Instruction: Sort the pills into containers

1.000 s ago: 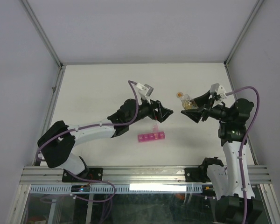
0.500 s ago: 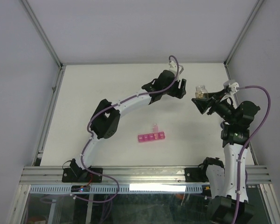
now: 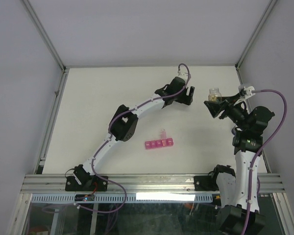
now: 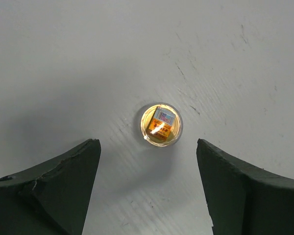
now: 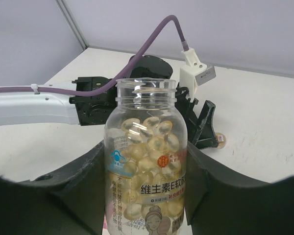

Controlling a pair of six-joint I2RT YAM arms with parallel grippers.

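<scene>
The magenta pill organizer (image 3: 159, 144) lies on the table in the middle front, with one lid (image 3: 162, 133) standing open. My right gripper (image 3: 214, 104) is shut on a clear, uncapped bottle (image 5: 146, 166) of yellow softgel pills and holds it upright above the table at the right (image 3: 214, 93). My left gripper (image 4: 147, 147) is open and empty, stretched to the far middle of the table (image 3: 188, 95). It hovers over the bottle's round cap (image 4: 161, 125), which lies flat on the table. The cap also shows beside the left fingers in the right wrist view (image 5: 219, 140).
The white table (image 3: 103, 98) is walled by grey panels on three sides, with a metal rail (image 3: 147, 182) along the near edge. The left arm (image 3: 125, 122) arcs across the table's middle left.
My left arm has swung from beside the bottle near the organizer out to the far middle of the table, gripper now open. My right gripper has carried the bottle right and tipped it upright.
</scene>
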